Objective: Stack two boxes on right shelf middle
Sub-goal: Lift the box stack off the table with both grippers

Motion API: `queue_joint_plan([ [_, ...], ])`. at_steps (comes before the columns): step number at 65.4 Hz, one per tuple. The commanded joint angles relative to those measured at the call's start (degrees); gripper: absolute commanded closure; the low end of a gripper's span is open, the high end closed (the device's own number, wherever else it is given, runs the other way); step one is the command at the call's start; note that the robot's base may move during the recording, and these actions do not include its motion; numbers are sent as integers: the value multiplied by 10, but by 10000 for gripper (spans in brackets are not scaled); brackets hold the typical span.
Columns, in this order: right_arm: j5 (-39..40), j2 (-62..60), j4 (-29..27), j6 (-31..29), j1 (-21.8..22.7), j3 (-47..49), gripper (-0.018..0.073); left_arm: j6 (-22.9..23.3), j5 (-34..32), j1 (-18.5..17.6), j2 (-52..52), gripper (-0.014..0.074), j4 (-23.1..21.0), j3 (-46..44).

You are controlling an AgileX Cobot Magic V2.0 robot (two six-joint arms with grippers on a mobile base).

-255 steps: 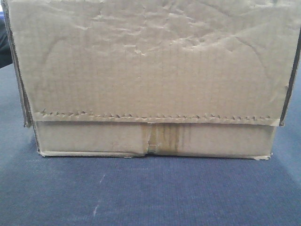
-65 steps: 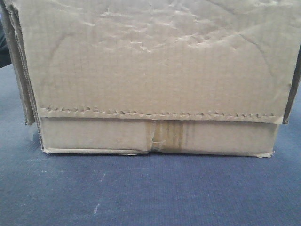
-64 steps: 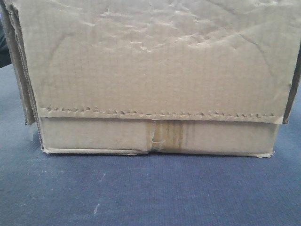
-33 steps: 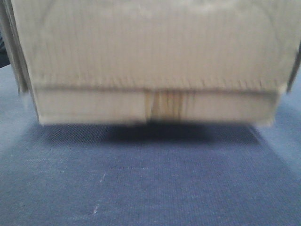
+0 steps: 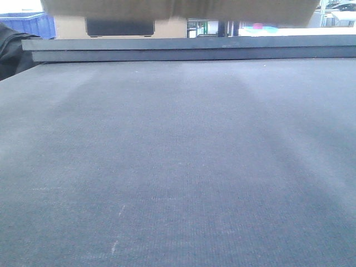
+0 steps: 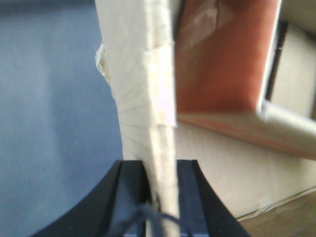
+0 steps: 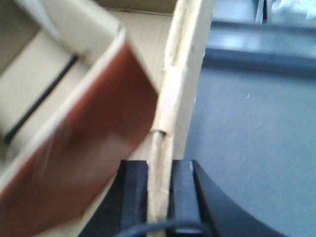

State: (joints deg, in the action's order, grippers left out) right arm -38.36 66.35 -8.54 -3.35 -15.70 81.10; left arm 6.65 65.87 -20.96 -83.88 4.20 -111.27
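Note:
A brown cardboard box (image 5: pixel 178 8) hangs above the grey table top (image 5: pixel 178 167); only its underside shows at the top edge of the front view. My left gripper (image 6: pixel 160 165) is shut on the box's left wall (image 6: pixel 148 74). My right gripper (image 7: pixel 159 165) is shut on the box's right wall (image 7: pixel 185 74). A reddish-brown item (image 6: pixel 217 59) lies inside the open box and also shows in the right wrist view (image 7: pixel 98 148). The steel shelf is out of view.
Beyond the table's far edge (image 5: pixel 189 50) stands a tan cardboard face with a dark handle slot (image 5: pixel 119 26). A blue bin (image 5: pixel 33 25) is at the far left, with a dark object (image 5: pixel 11 50) beside the table's left edge.
The box stood on the table filling the front view; it has risen off the table and now shows only at the top edge.

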Motion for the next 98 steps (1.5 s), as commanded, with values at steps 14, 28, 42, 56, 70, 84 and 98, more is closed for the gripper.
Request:
queue_joint_plan([
  [14, 7, -7, 19, -12, 3, 43, 713, 18, -22, -36, 7, 708, 39, -4],
  [28, 0, 3, 19, -12, 3, 43, 713, 32, 4, -36, 7, 708, 61, -4],
  [42, -11, 29, 19, -12, 3, 43, 713, 33, 31, -36, 7, 708, 71, -4],
  [56, -6, 32, 19, -12, 3, 43, 713, 33, 32, -36, 7, 708, 79, -4],
  [70, -1, 32, 19, -12, 3, 43, 713, 33, 31, -36, 7, 708, 80, -4],
  [84, -1, 32, 19, -12, 3, 43, 713, 33, 31, -36, 7, 708, 80, -4],
  [98, -1, 32, 19, -12, 3, 43, 713, 33, 31, -36, 7, 708, 80, -4],
])
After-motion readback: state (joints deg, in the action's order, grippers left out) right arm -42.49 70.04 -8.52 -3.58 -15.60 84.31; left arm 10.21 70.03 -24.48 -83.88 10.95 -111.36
